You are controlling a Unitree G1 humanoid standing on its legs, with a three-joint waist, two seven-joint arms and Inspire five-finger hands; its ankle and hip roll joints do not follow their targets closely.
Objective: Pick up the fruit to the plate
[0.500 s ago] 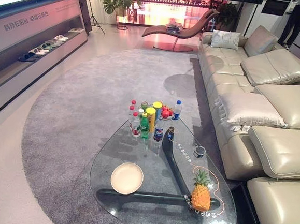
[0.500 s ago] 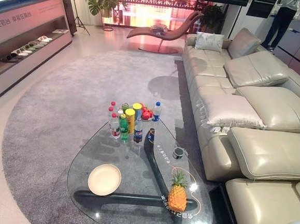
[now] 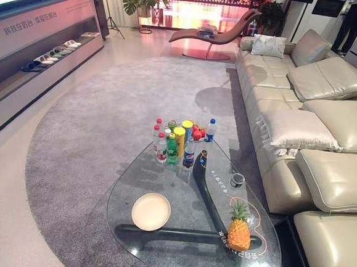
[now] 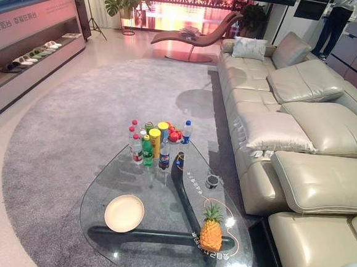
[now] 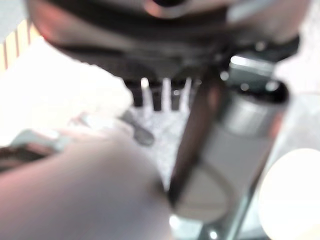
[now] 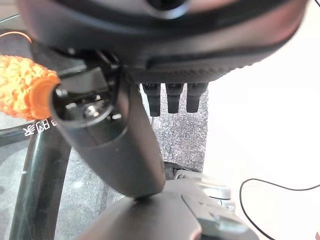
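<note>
A pineapple point(image 3: 239, 228) stands upright at the near right end of the glass coffee table point(image 3: 186, 187). A round cream plate point(image 3: 150, 212) lies bare at the near left of the table. Red fruit point(image 3: 197, 134) is heaped at the far end behind the bottles. In the right wrist view my right hand point(image 6: 172, 97) hangs with straight fingers and its thumb point(image 6: 125, 150) stuck out, holding nothing, with the pineapple point(image 6: 20, 87) off to one side. My left hand point(image 5: 157, 95) shows blurred in the left wrist view, fingers straight, nothing in it.
Several bottles and yellow cans point(image 3: 176, 142) crowd the table's far end. A small dark cup point(image 3: 237, 179) sits on the right side. A beige sofa point(image 3: 328, 120) runs along the right, and grey carpet point(image 3: 78, 144) surrounds the table. A person point(image 3: 354, 23) stands far back right.
The head views have shifted very slightly. Nothing on the table has moved.
</note>
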